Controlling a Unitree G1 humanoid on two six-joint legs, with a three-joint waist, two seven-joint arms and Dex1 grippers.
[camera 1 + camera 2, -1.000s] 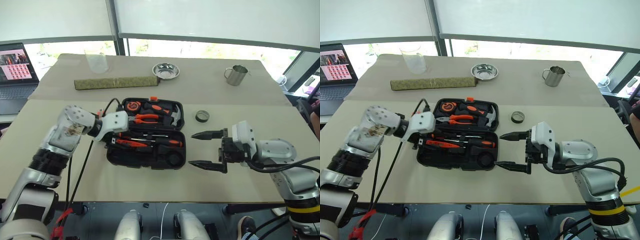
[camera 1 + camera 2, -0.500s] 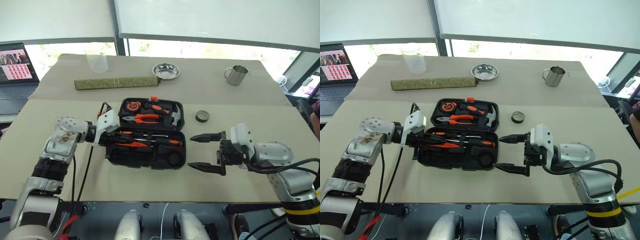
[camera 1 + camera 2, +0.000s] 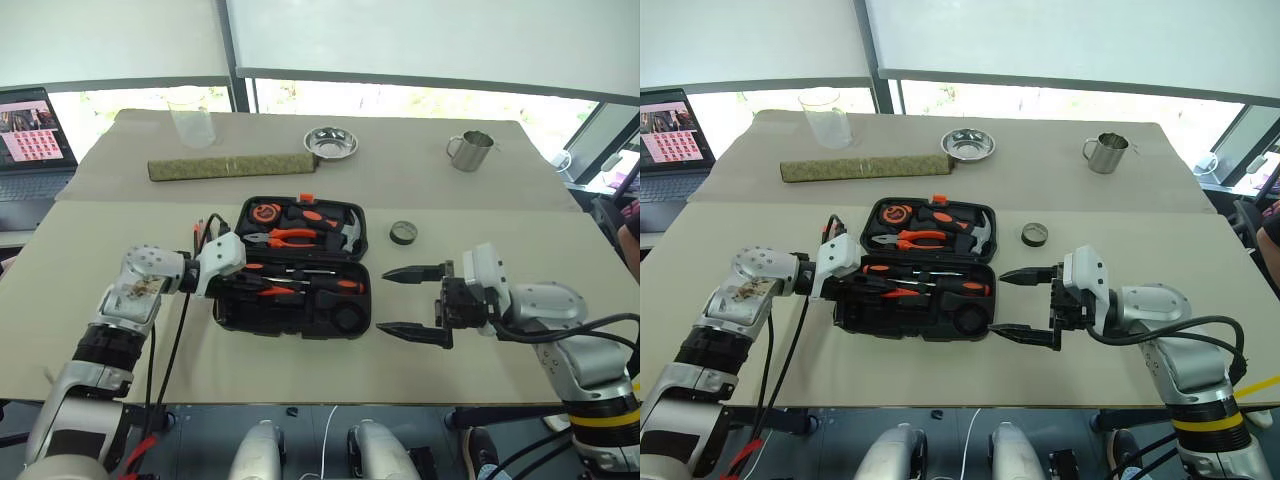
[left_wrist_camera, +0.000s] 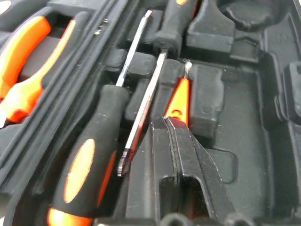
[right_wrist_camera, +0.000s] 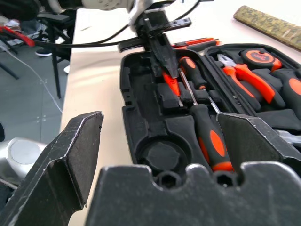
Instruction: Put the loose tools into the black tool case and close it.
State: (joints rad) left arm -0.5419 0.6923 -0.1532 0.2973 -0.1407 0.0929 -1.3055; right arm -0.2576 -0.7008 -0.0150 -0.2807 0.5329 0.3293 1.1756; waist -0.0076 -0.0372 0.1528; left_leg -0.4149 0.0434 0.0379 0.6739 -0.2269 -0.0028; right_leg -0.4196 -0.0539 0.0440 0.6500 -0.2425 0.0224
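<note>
The black tool case [image 3: 290, 326] lies open in the middle of the table. Pliers [image 3: 290, 237], a hammer and a tape measure sit in its far half. Two screwdrivers [image 3: 325, 284] lie in the near half, seen close up as an orange-black handle [image 4: 89, 165] and a steel shaft [image 4: 146, 108]. My left gripper [image 4: 171, 123] is shut inside the case's left end, tips touching the end of the small orange tester pen [image 4: 179, 98]. Right of the case my right gripper [image 3: 383, 300] stands open and holds nothing. The dark tape roll [image 3: 404, 232] lies on the table behind it.
Along the back of the table are an olive-green roll [image 3: 230, 165], a clear cup [image 3: 192, 115], a steel bowl [image 3: 332, 142] and a metal mug [image 3: 470, 150]. A laptop [image 3: 30, 130] stands at the far left. The table's front edge runs just below the case.
My left gripper has shut and sunk into the near half of the case, with its forearm dropping lower. The right arm has kept still.
</note>
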